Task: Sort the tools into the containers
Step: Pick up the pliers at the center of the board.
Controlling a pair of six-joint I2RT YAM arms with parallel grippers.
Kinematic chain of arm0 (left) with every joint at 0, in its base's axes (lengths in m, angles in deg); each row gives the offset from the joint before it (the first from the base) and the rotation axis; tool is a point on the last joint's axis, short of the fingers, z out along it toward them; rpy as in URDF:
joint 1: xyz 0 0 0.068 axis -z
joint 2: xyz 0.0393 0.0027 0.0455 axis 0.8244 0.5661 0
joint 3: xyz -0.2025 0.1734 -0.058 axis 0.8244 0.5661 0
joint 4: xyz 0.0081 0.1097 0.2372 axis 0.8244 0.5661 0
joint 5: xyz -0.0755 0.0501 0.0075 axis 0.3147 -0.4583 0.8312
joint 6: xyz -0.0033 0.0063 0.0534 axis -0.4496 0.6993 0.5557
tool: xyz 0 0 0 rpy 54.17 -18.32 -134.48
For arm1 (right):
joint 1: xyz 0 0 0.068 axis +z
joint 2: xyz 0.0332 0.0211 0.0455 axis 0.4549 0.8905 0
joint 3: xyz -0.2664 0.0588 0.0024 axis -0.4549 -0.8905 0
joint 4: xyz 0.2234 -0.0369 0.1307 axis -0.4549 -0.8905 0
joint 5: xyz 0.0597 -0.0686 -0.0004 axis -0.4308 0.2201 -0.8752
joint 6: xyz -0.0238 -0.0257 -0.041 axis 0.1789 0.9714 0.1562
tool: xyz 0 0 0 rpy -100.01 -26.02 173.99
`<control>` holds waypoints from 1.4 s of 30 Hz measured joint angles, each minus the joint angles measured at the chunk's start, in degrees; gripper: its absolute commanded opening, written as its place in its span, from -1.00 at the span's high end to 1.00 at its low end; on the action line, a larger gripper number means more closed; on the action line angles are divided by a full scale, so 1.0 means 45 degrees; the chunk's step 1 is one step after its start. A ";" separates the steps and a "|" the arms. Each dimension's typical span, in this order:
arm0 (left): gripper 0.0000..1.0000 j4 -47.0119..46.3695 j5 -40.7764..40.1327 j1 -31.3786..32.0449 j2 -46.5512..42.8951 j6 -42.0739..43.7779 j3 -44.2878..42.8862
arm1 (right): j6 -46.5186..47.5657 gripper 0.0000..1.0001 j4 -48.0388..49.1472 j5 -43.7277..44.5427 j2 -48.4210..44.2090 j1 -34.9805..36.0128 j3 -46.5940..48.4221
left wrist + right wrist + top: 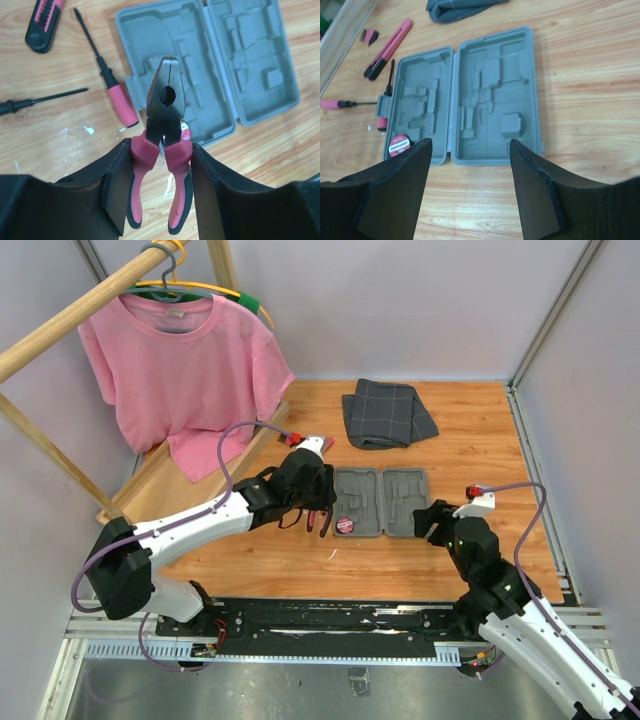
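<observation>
My left gripper [160, 170] is shut on the pink-and-black handles of the pliers [163, 107], which hang above the table with their nose pointing at the open grey tool case [225, 60]. In the top view this gripper [316, 512] sits just left of the case [380, 502]. A red round tape measure [399, 146] lies at the case's near left corner. Left of the case lie a pink-handled screwdriver [116, 95], a second screwdriver [42, 100] and a pink utility knife [44, 22]. My right gripper [470, 190] is open and empty, near the case's front edge [438, 518].
A folded grey cloth [388, 412] lies behind the case. A pink T-shirt [185, 370] hangs on a wooden rack [150, 480] at the left. A small brush [370, 36] lies by the rack's base.
</observation>
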 measured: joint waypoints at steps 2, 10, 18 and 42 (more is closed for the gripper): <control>0.99 -0.0355 0.0126 0.0000 0.0039 -0.0034 -0.0097 | 0.0112 -0.30 -0.0330 0.0457 -0.0534 0.0000 0.0097; 0.99 -0.1321 0.0792 0.0000 0.0408 -0.0131 -0.0131 | 0.0355 -0.30 -0.1132 0.1564 -0.1875 0.0000 0.0160; 0.99 -0.1705 0.1316 0.0000 0.1263 -0.0495 -0.0549 | 0.0209 -0.30 -0.1744 0.1579 -0.1928 0.0000 0.0170; 0.99 -0.2317 0.1792 0.0413 0.5226 -0.2531 -0.3764 | 0.0602 -0.38 0.0583 -0.0869 -0.1982 0.0000 0.0092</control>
